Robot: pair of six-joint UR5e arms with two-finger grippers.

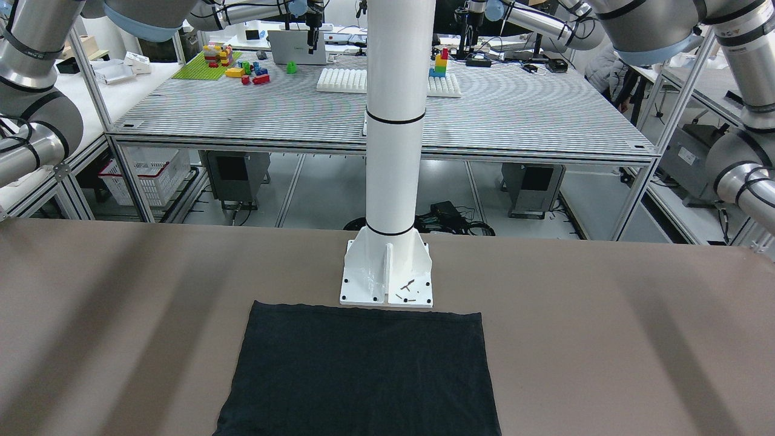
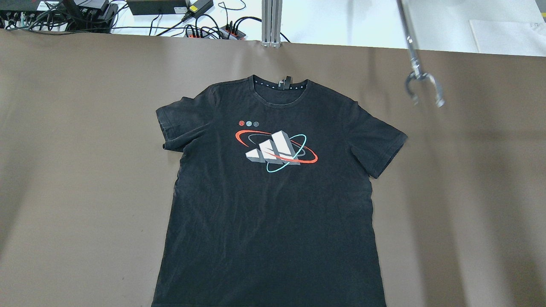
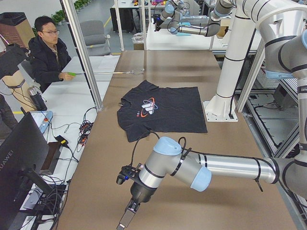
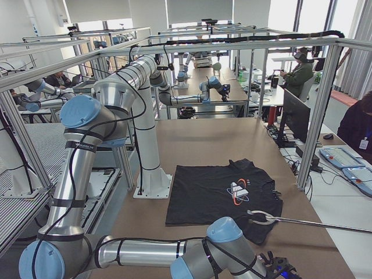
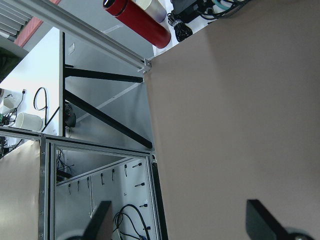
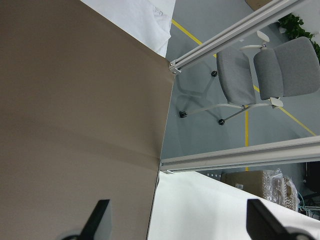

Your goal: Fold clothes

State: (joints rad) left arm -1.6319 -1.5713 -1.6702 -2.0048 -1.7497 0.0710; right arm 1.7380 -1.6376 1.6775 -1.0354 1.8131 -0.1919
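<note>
One black T-shirt point(image 2: 273, 213), seemingly flat

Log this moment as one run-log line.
fold: not started | T-shirt: flat, print up | left gripper: open, clear of T-shirt | right gripper: open, clear of T-shirt | grabber tool: apart from T-shirt

Black printed T-shirt point(image 2: 273, 204), flat, face-up

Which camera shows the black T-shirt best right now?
Overhead exterior: the T-shirt lies flat with collar, both sleeves and chest print visible; only the hem is cropped. Front-facing shows just the plain lower body. Both side views show it small and oblique. The wrist cameras miss it.
</note>
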